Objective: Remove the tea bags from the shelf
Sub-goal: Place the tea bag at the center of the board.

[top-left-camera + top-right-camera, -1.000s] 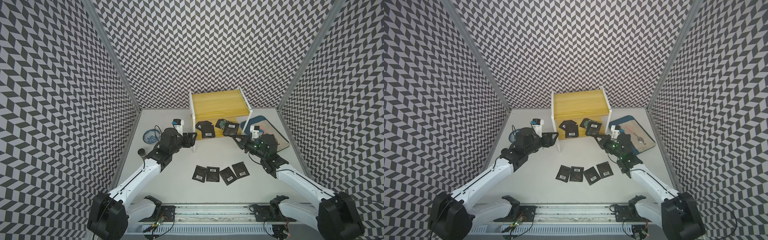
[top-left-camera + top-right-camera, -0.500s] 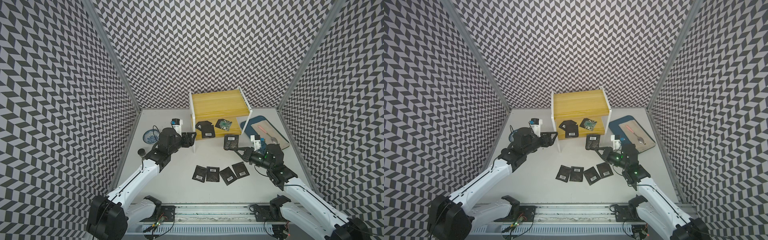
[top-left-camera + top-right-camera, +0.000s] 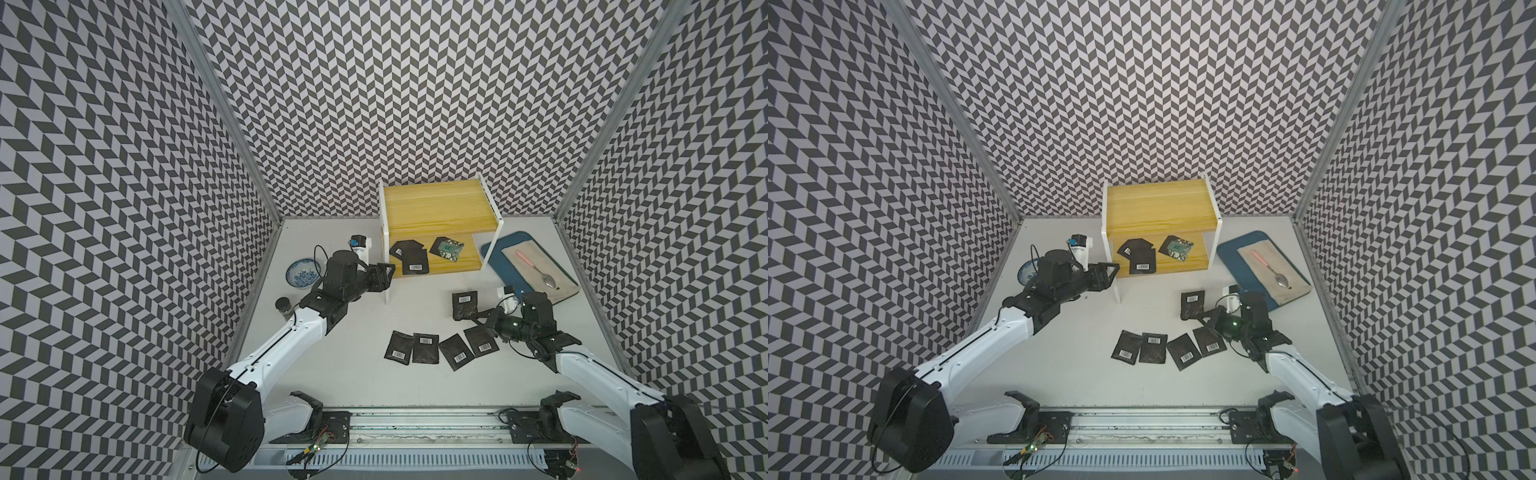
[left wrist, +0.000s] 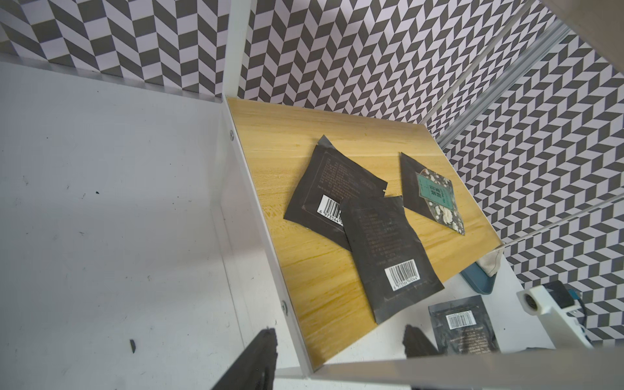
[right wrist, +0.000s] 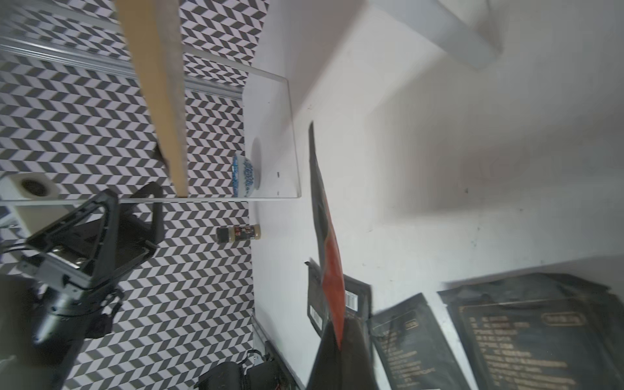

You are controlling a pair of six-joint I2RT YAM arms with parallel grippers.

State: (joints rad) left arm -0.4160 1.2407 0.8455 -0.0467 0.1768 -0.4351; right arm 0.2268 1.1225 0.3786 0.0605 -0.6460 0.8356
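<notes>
Black tea bag [image 3: 464, 305] clamped in right jaws — left jaws parted, empty, beside shelf [image 3: 436, 208].

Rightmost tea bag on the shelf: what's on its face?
The tea bag is black with a teal label and pale floral print; left wrist view shows best.

Bright, even light from above is filling both top views and laying only soft shadows beside the shelf [image 3: 436, 203], the left wrist view is showing crisp, while the right wrist view is smearing with motion blur, the edge-on tea bag [image 5: 324, 223] going soft.
</notes>
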